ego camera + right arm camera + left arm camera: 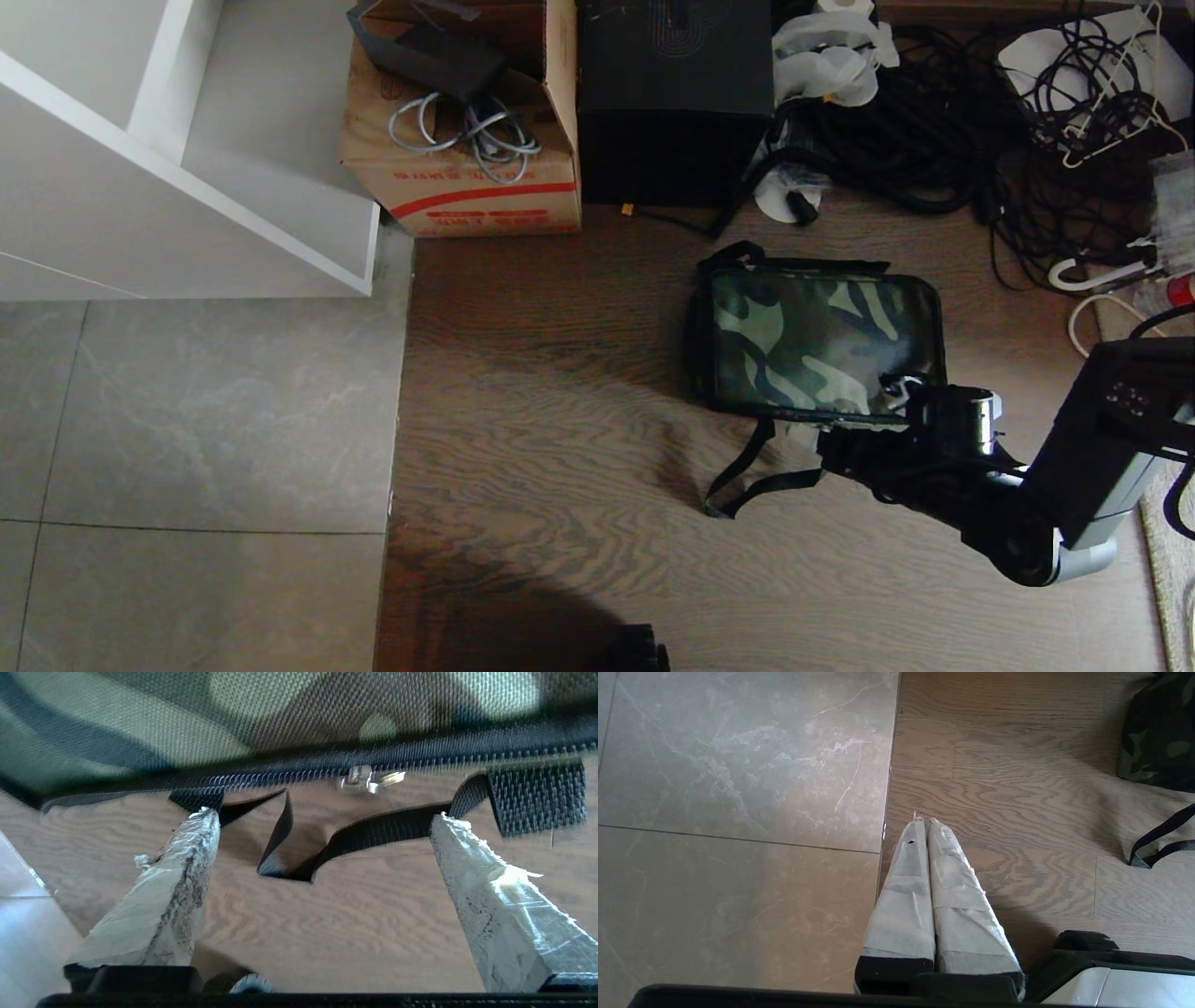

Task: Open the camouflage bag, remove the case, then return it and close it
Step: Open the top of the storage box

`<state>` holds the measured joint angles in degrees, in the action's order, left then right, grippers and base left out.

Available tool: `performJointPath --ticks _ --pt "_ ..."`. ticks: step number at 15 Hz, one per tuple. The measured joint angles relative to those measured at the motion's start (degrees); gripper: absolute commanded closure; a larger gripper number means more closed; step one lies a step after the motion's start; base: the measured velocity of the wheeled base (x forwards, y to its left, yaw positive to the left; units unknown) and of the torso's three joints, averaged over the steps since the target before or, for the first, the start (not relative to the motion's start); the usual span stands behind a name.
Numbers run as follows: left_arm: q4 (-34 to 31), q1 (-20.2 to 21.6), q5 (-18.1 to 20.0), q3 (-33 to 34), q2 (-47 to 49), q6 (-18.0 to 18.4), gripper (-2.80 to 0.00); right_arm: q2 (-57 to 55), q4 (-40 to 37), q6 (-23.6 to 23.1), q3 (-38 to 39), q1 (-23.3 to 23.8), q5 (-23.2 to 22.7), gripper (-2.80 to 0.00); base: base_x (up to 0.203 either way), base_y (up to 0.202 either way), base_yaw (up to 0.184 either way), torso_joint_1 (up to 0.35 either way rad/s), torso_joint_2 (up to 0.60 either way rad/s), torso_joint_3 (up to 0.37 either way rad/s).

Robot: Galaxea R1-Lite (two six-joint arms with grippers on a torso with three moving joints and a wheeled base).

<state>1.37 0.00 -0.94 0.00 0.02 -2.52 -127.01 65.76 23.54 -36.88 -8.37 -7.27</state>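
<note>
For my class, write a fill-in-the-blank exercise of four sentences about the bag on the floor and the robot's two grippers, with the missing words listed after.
1. The camouflage bag lies on the ____ floor with its lid down.
2. The right gripper, beside the bag's zip pull, has its fingers ____.
3. The left gripper has its fingers ____, holding nothing.
4. The black strap trails from the bag across the ____.

Missing words: wooden; open; shut; floor

One camouflage bag (822,341), one cardboard carton (462,177), one black box (674,103), two hands (322,821).
</note>
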Motion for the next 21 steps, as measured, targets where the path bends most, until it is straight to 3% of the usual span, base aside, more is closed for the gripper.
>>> performJointPath --ticks 11,18,19,20,21 --pt "-0.02 0.0 0.0 0.0 0.0 0.02 0.0 -5.28 5.16 -8.18 -4.38 1.18 0.2 -2.8 0.0 0.0 0.0 0.0 0.0 0.0" --pt "-0.02 0.0 0.0 0.0 0.0 0.0 0.0 -5.9 5.46 -8.96 -5.29 3.26 0.22 -2.8 0.0 0.0 0.0 0.0 0.0 0.0" --pt "-0.02 0.0 0.0 0.0 0.0 0.02 0.0 -5.97 5.76 -8.86 -5.27 3.35 0.33 -1.74 0.0 0.0 0.0 0.0 0.0 0.0" --pt "0.0 0.0 0.0 0.0 0.0 0.0 0.0 -6.08 6.32 -8.72 -5.27 3.43 0.35 0.0 0.0 0.0 0.0 0.0 0.0 0.0" --pt "0.0 0.0 0.01 0.0 0.0 0.0 0.0 -6.17 6.7 -8.56 -5.29 3.5 0.31 0.0 0.0 0.0 0.0 0.0 0.0 0.0"
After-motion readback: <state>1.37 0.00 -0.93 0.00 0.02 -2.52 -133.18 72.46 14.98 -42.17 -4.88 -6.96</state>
